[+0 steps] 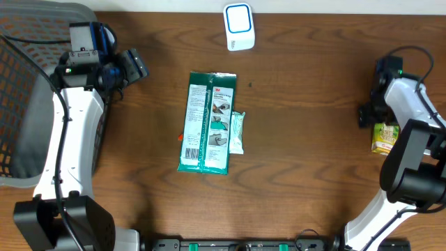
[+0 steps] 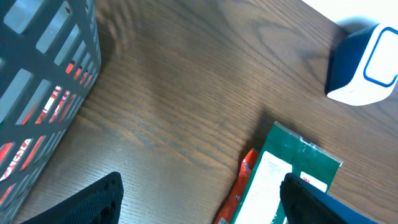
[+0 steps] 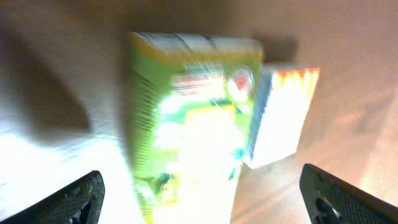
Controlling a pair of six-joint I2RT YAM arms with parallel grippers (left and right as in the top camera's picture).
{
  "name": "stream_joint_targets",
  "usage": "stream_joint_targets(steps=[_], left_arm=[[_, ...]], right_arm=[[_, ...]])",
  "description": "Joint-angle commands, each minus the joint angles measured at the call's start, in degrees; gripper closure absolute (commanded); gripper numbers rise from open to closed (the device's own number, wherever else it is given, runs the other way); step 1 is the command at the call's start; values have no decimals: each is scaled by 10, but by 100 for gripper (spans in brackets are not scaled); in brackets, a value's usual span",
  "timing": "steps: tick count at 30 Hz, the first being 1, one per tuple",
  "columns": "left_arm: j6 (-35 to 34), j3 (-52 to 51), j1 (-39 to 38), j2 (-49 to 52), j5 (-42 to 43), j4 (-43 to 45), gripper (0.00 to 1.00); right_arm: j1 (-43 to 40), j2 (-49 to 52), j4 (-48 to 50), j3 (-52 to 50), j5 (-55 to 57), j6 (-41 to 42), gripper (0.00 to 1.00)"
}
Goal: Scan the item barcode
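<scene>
Two white arms stood at a dark wooden table (image 1: 313,70). At the far left sat a grey plastic mesh basket (image 1: 21,84) with red-printed packs (image 2: 59,104) showing through its wall. The left gripper (image 1: 134,66) hung just right of it, its fingers (image 2: 93,199) spread wide with nothing between them. In the middle lay a flat green rectangular packet (image 1: 205,122), with a small pale-green sachet (image 1: 237,132) touching its right edge. Beyond them, at the far edge, stood the white-and-blue box-shaped barcode scanner (image 1: 238,26). Near the right edge the right gripper (image 1: 368,113) hung above a yellow-green carton (image 1: 384,137), its fingers (image 3: 74,199) well apart and clear of it. A blurred white box with an orange end (image 3: 280,112) lay beside the carton.
</scene>
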Motion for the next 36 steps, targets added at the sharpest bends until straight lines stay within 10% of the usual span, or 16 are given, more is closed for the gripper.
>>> stream_joint_targets(steps=[1,12,33,36], left_arm=[[6,1,1,2,3,-1,18],[6,1,1,2,3,-1,18],[5,-1,1,2,64,-79,19],[6,-22,-15,3,95,-110,86]], right_arm=[[5,-2,-43,64,-172,0,2],[23,-2,-62,77,-723,35,1],[323,0,83,42,-694,199,15],[346,0,89,42,-692,207,16]])
